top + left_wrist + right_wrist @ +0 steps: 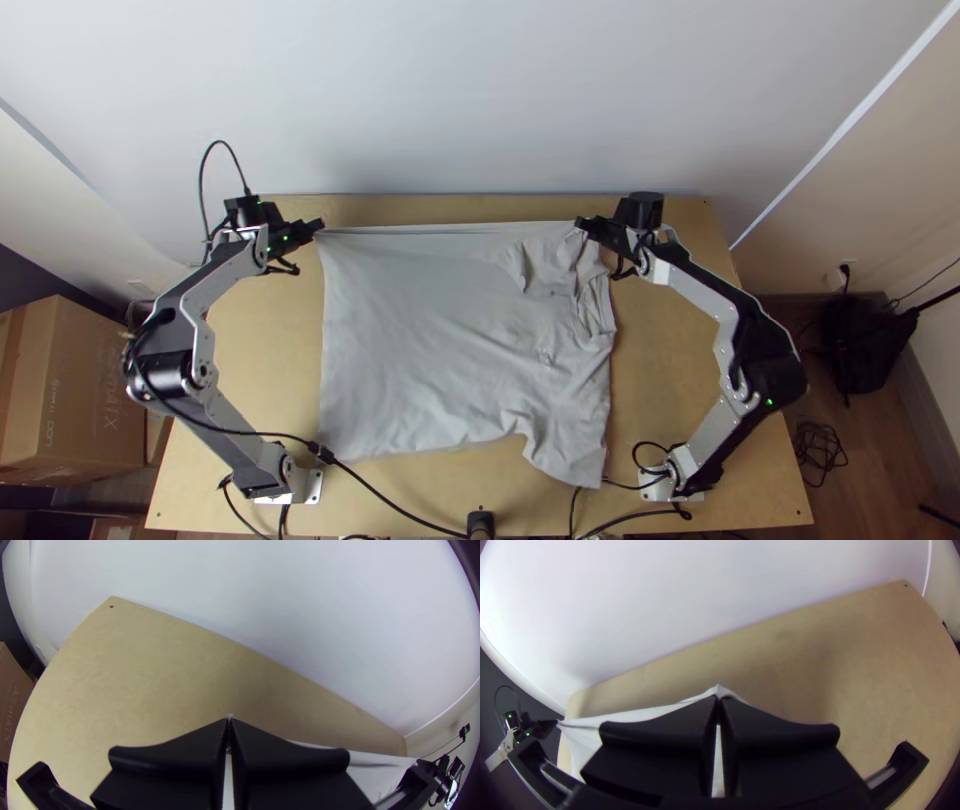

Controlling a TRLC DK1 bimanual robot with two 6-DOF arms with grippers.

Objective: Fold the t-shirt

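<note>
"How do the left fingers (314, 228) stand?"
"Together, clamped on one corner of the pale grey t-shirt (430, 340). In the left wrist view a bit of cloth pokes out right at their tips."
"And the right fingers (586, 225)?"
"Pressed together too, pinching the other end of that same edge. A little peak of fabric rises just past their tips, and more of it shows in the slit between them."
"What about the stretch from one pair to the other?"
"The edge runs nearly straight and looks taut. The rest spreads from there toward the arms' bases, over the wooden surface (680, 400)."
"Smooth all over?"
"Mostly so beside the left fingers. Near the right ones it's creased and rumpled, and a flap (570, 458) on that side hangs well apart from them, close to the right arm's base."
</note>
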